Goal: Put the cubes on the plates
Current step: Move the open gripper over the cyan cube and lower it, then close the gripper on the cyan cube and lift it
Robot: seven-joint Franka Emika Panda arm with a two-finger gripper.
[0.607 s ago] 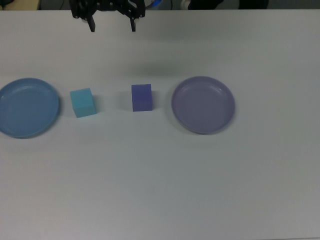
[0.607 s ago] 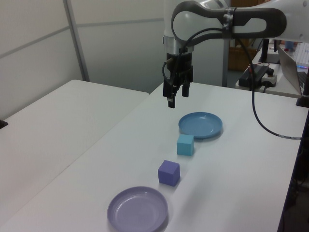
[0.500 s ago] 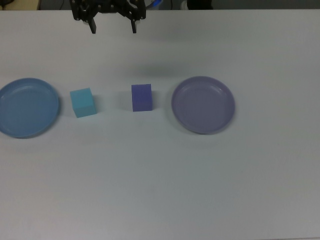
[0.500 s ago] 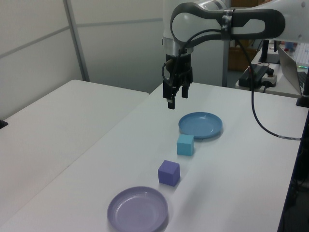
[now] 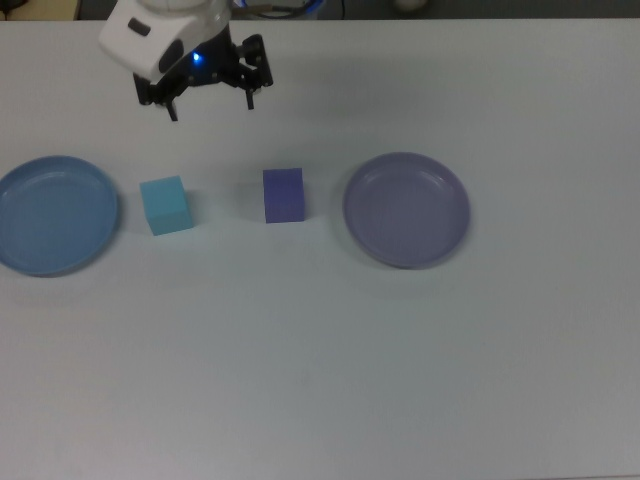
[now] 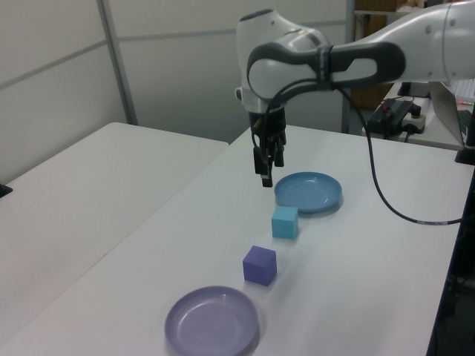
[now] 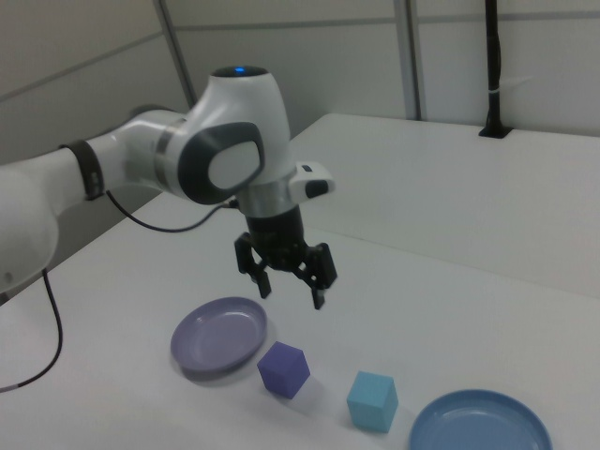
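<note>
On the white counter [image 5: 320, 360] four things lay in one straight row, running left to right in the top view. From the top view's left came the blue plate [image 5: 52, 214], the cyan cube [image 5: 166, 204], the purple cube [image 5: 283, 194] and the lavender plate [image 5: 407, 209]. Both cubes sat on the bare counter between the two plates, apart from each other and from the rims. Neither cube showed a long axis; each looked about as wide as tall. The cyan cube was turned slightly askew to the row, while the purple cube sat nearly square to it. Both were matte, sharp-edged blocks, each much smaller than a plate. The plates were round, shallow and rimmed, with a smooth, faintly glossy surface.

The end effector [image 5: 211, 102] hung released, its two dark fingers spread wide and pointing down, holding nothing. In the top view it was on the far side of the row, roughly level with the gap between the cubes. In the right view [image 7: 287, 282] it was clearly above the counter, well apart from both cubes. The arm [image 6: 349, 59] behind it was white with dark grey joints.
</note>
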